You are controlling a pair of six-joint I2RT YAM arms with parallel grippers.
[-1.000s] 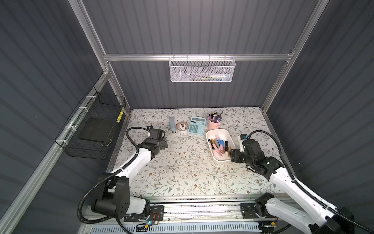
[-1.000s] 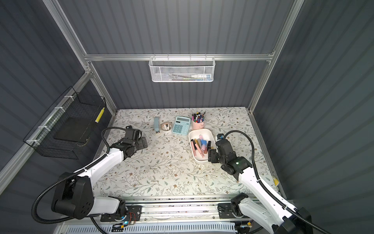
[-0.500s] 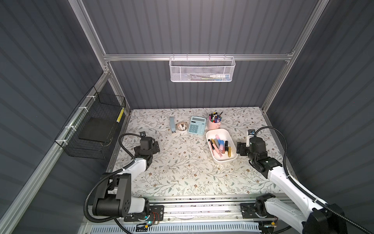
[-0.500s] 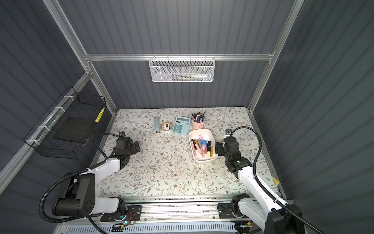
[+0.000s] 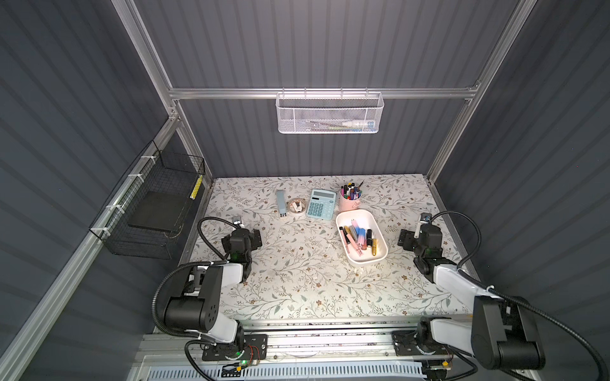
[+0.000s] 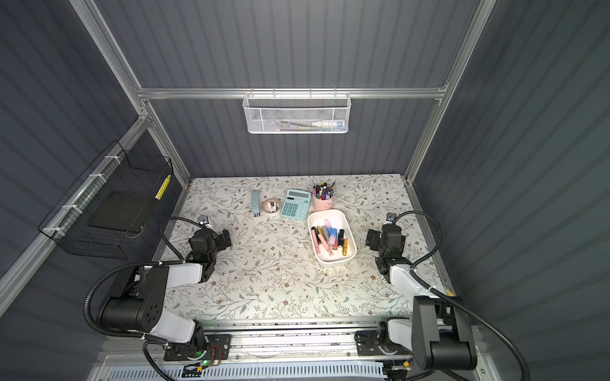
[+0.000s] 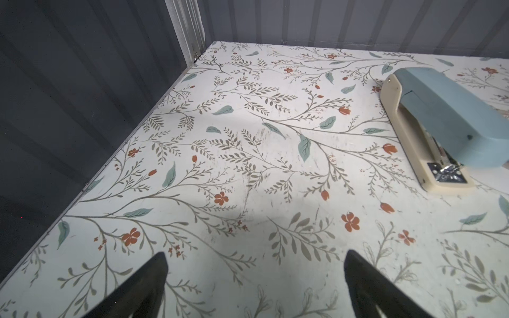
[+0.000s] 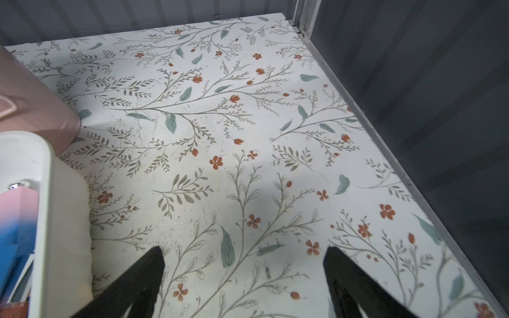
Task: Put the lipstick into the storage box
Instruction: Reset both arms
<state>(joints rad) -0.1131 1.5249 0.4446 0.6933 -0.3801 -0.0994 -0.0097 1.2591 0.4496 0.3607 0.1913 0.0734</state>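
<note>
Evidently, in both top views, the slim gold lipstick (image 5: pixel 374 248) is lying inside the white rounded-rectangular plastic storage box (image 5: pixel 366 261), near three o'clock from the table's centre (amid other cosmetic tubes (image 5: pixel 353 236)). The right gripper (image 5: pixel 404 239) is hovering at the box's three o'clock and the left gripper (image 5: pixel 254 238) at the table's nine, probably keeping clear. Left wrist view: jaws are standing spread, empty, over the floral-printed tabletop (image 7: pixel 248 165). Right wrist view: jaws are likewise gaping beside the box wall, with grey ribbed walls (image 8: pixel 440 82) enclosing everything.
</note>
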